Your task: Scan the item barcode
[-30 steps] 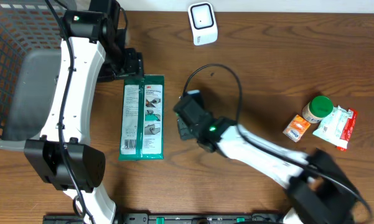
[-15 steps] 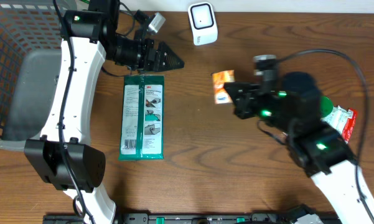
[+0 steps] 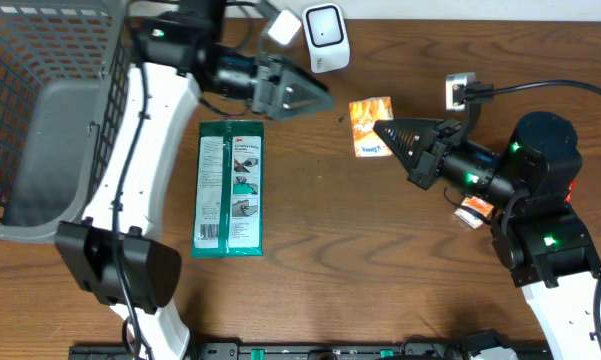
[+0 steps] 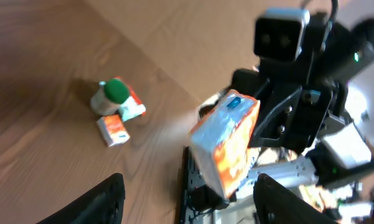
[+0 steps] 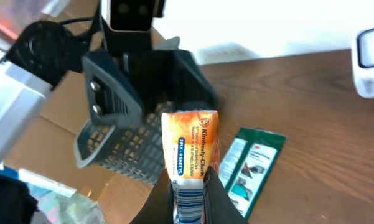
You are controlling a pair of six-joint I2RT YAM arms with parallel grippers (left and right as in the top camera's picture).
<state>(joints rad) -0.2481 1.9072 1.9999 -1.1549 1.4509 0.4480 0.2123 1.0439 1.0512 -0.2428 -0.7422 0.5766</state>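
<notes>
The item is an orange and white tissue pack (image 3: pixel 368 112). My right gripper (image 3: pixel 385 132) is shut on its lower end and holds it above the table, right of the white scanner (image 3: pixel 323 37). In the right wrist view the pack (image 5: pixel 190 146) stands upright between the fingers (image 5: pixel 218 199), with a barcode (image 5: pixel 188 208) facing the camera. My left gripper (image 3: pixel 315 95) is open and empty, pointing right just below the scanner and apart from the pack. The left wrist view shows the pack (image 4: pixel 227 149) ahead of the spread fingers (image 4: pixel 106 199).
A green flat packet (image 3: pixel 232 187) lies on the table left of centre. A grey mesh basket (image 3: pixel 40 110) fills the far left. A green-capped bottle (image 4: pixel 112 96) and a small orange box (image 4: pixel 114 130) sit at the right, near a red and white packet (image 3: pixel 568 190).
My right arm swung from the table's middle to the right and lifted the tissue pack. My left arm swung right toward the scanner, its jaws narrowing a little.
</notes>
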